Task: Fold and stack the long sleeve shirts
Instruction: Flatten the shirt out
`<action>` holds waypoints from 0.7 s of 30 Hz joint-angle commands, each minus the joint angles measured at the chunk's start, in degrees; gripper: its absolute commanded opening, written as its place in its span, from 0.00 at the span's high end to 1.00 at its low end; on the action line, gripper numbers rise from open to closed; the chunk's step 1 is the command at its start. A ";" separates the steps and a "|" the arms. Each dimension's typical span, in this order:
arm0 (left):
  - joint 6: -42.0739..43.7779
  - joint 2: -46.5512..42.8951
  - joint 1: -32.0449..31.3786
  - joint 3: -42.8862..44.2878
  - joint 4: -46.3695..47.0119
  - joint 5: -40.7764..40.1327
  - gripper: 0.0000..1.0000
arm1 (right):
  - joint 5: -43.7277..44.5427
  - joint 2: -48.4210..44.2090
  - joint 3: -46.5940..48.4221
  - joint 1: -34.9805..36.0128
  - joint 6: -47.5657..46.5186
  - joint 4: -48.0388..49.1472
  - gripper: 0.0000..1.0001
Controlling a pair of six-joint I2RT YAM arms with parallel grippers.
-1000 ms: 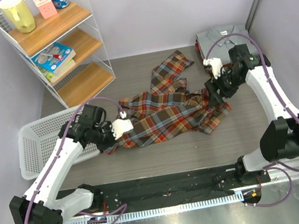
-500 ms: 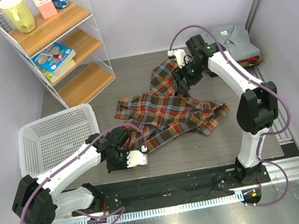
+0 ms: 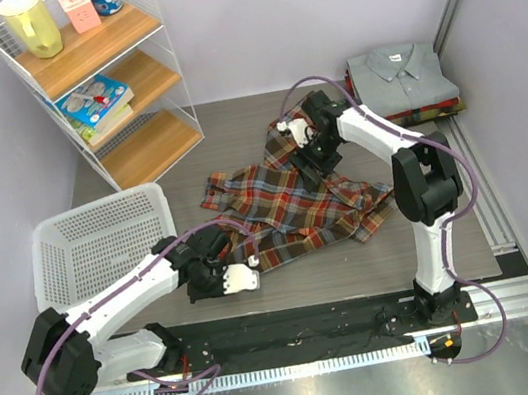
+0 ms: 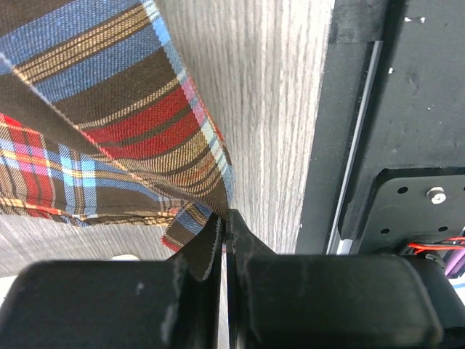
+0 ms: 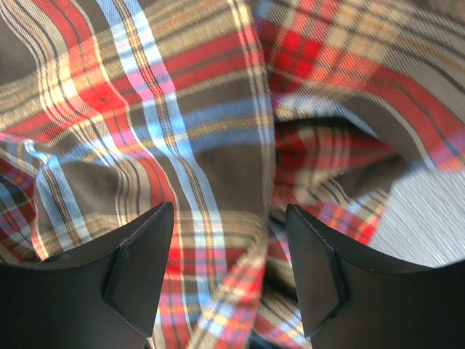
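On the grey table [image 3: 442, 229], the left gripper [image 4: 227, 222] pinches the near edge of the plaid shirt [image 3: 285, 204], while the right gripper [image 5: 227, 218] hangs spread over it.

You see your right gripper [image 5: 227, 218] with its two dark fingers held wide apart over the plaid shirt [image 5: 182, 109]. The shirt is wrinkled. Right of the shirt, some grey table [image 5: 436, 211] shows.

Pale lilac walls [image 3: 313, 7] enclosed an evenly lit grey wood-grain table [image 3: 234, 137]. A white wire rack [image 3: 149, 146] with three wooden shelves stood at ten o'clock, a white plastic basket [image 3: 90, 249] at nine, a black base plate [image 3: 297, 332] at six
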 commanded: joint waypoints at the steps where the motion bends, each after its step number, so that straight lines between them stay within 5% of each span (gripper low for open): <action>1: -1.65 -0.65 -0.24 0.51 1.95 -1.64 1.00 | 0.21 1.47 3.65 0.89 1.23 1.55 0.32; 4: -2.62 -0.65 -0.07 0.78 2.22 -2.61 1.00 | 1.80 3.84 4.97 0.89 0.96 1.55 0.46; 6: -3.66 -0.73 0.19 1.30 2.57 -3.40 1.00 | 2.25 4.20 6.37 0.89 0.96 1.11 0.78; 10: -8.57 0.14 5.10 4.63 3.97 -2.00 1.00 | 0.41 -0.27 12.16 0.89 0.61 -1.79 0.99; 15: -18.16 9.09 24.84 19.97 2.66 12.55 1.00 | -1.54 -11.15 20.08 0.19 -3.60 -6.01 0.99; 21: -28.97 19.48 35.52 37.30 2.48 22.96 1.00 | 0.92 -21.80 21.59 -5.78 -5.98 -1.72 0.99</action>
